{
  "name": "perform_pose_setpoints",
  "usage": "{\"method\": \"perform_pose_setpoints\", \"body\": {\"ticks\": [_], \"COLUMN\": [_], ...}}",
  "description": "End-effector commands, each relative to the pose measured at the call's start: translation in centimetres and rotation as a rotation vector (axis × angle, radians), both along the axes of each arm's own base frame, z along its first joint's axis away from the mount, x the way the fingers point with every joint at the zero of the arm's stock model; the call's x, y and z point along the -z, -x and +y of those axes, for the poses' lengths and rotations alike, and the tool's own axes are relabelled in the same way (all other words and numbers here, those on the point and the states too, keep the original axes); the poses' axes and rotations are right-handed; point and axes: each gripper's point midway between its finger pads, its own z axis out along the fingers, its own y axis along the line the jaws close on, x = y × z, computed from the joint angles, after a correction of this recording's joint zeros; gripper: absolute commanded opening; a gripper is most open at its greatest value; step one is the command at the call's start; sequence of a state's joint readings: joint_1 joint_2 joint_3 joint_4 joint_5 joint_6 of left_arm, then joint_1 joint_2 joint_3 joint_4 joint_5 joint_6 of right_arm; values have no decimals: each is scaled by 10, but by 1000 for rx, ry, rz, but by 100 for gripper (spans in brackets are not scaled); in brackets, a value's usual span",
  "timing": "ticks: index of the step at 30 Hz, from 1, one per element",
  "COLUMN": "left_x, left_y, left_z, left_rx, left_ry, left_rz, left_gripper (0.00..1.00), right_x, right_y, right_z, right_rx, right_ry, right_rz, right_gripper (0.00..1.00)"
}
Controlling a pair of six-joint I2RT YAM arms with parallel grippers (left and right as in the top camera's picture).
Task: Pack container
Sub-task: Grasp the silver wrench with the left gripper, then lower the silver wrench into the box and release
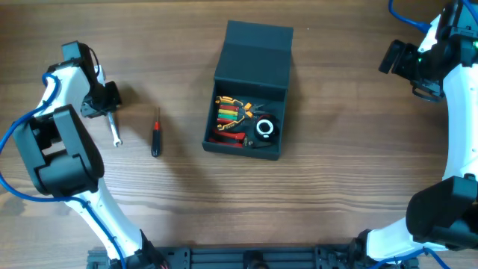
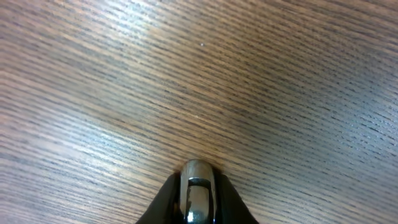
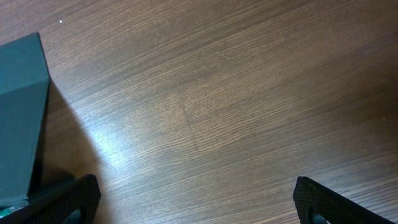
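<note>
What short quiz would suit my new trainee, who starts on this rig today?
1. True or false: the dark teal-grey matte square container has its hinged lid shut.
2. Which lies on the wooden table outside the container? A) a slim screwdriver with a red-and-black handle B) a yellow hammer C) a blue cup
3. Fill in: the ___ gripper is shut on the silver metal tool.
Key: 1 false, the lid stands open; 2 A; 3 left, the left gripper.

**Surfaces and finishes**

The worktop (image 1: 336,187) is seen as brown wood grain with a soft sheen. The container (image 1: 254,52) is finished matt and smooth. The silver tool (image 1: 114,131) is polished metal. The arm shells (image 1: 457,119) appear glossy white plastic.
</note>
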State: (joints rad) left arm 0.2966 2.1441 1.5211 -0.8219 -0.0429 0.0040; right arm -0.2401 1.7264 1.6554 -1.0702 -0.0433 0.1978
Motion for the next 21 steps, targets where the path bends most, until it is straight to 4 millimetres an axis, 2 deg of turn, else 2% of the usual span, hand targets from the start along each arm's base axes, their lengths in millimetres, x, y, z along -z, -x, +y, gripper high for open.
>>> {"method": "perform_pose_setpoints", "body": {"ticks": [1,4,7,10,12,15,17,18,19,21], "left_x": [20,18,6,-34,-71,-132,-174,-185,-205,-228], "left_y": [12,17,20,15,13,14,13,14,16,21], "left_z": [1,0,-2,-11,-32,-77,-117,-130,-157,-203], "left_rx": [12,14,41,100,199,381,560,627,778,1038], "left_ry": [5,10,7,-9,2,-14,-60,-75,-111,-169], "left_rz": [71,89,88,33,-12,-115,-220,-251,-311,-389], "left_gripper": [4,4,4,4,4,4,4,4,4,4], "right_x": [2,2,2,2,1,1,0,0,0,-1], "right_y": [4,3,3,3,2,0,0,-1,-1,-3], "right_z": [-2,-2,-2,-3,-3,-3,-3,-3,-3,-4], "right_rx": [20,20,20,21,21,21,21,21,21,21], "right_ry": [11,11,12,12,13,14,15,15,16,17], "right_rz": [10,9,7,6,2,-5,-7,-9,-13,-18], "right_gripper": [100,100,100,100,100,100,100,100,100,100]}}
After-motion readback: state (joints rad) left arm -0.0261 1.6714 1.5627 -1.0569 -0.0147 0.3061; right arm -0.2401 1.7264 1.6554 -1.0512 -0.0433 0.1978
